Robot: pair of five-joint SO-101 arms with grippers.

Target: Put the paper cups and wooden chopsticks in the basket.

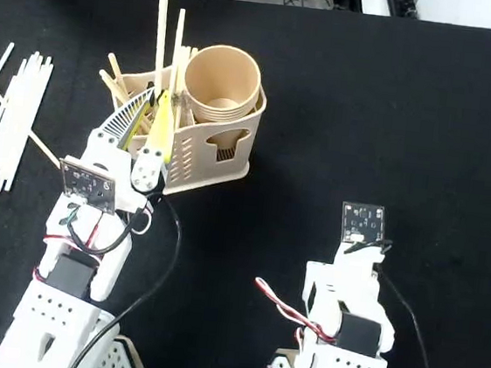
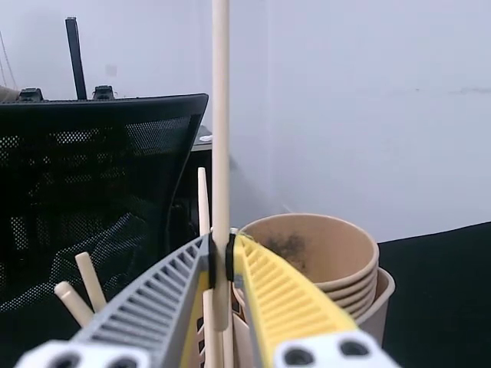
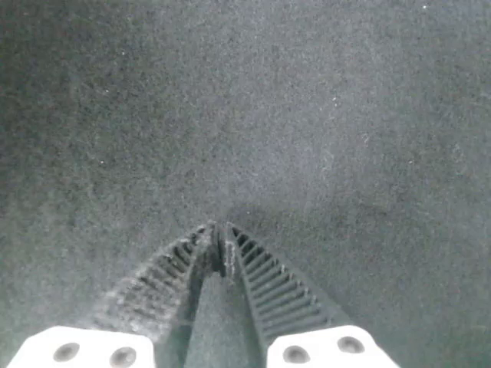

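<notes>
A beige slotted basket (image 1: 223, 151) stands at the table's back left. Stacked paper cups (image 1: 222, 83) (image 2: 314, 249) fill its right half, and several wooden chopsticks (image 1: 116, 82) lean in its left half. My left gripper (image 1: 156, 100) (image 2: 221, 249) hovers over the basket's left half, shut on one upright chopstick (image 1: 162, 17) (image 2: 221, 115) that rises well above the fingers. More loose chopsticks (image 1: 15, 120) lie on the black cloth at the far left. My right gripper (image 3: 219, 234) rests shut and empty over bare cloth at the front right.
The right arm (image 1: 346, 309) sits folded near the front edge. The table (image 1: 393, 120) is covered in black cloth, bare across the right half. A mesh chair (image 2: 92, 176) and a white wall stand behind the basket.
</notes>
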